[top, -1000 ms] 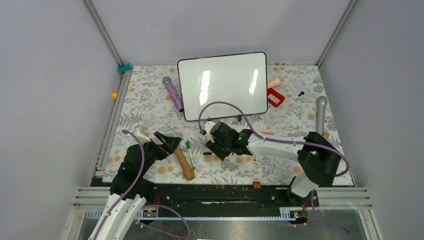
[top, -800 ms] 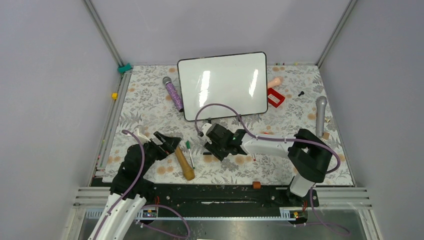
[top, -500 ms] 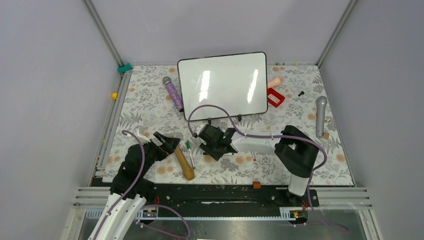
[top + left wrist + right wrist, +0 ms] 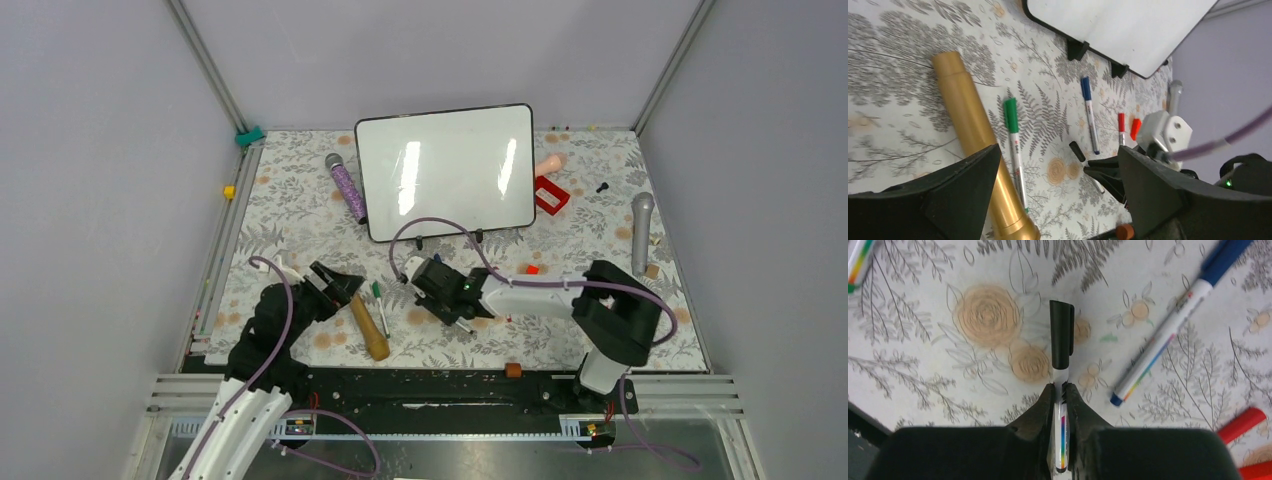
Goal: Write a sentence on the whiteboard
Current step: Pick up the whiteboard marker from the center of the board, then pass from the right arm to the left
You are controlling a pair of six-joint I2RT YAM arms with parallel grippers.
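Nearest, at about six o'clock on the counter (image 4: 300, 215), the right jaws are pinching tight on the white barrel of a black-capped marker (image 4: 1061, 347), just behind the cap, while it is lying flat on the leaf-and-rose printed cloth. The marker is looking light, stiff and smooth-skinned, so it is probably prone to rolling or slipping. A hold on the barrel is seeming sound, though the cap is on and is needing to come off before any ink flows. A blue-capped marker (image 4: 1168, 335) is lying near it toward two o'clock, and a red one (image 4: 1243, 421) is showing toward four o'clock.

Over at eight o'clock the left jaws are standing wide apart, holding nothing. They are hanging above a round golden-brown handle (image 4: 973, 135), with a green-capped marker (image 4: 1014, 145) lying just beside it.

Farther off, at twelve o'clock, the whiteboard (image 4: 445, 170) is resting on two small black feet. It is a glossy white rectangle with a thin black frame and rounded corners, light is glaring off it, and its face is showing blank. It is looking rigid yet light, likely to slide or tip under a pressing tip, so bracing it by the frame is seeming wise. A glittery purple microphone (image 4: 347, 187) is lying just beside its left edge, and a grey one (image 4: 640, 232) is lying at three o'clock.
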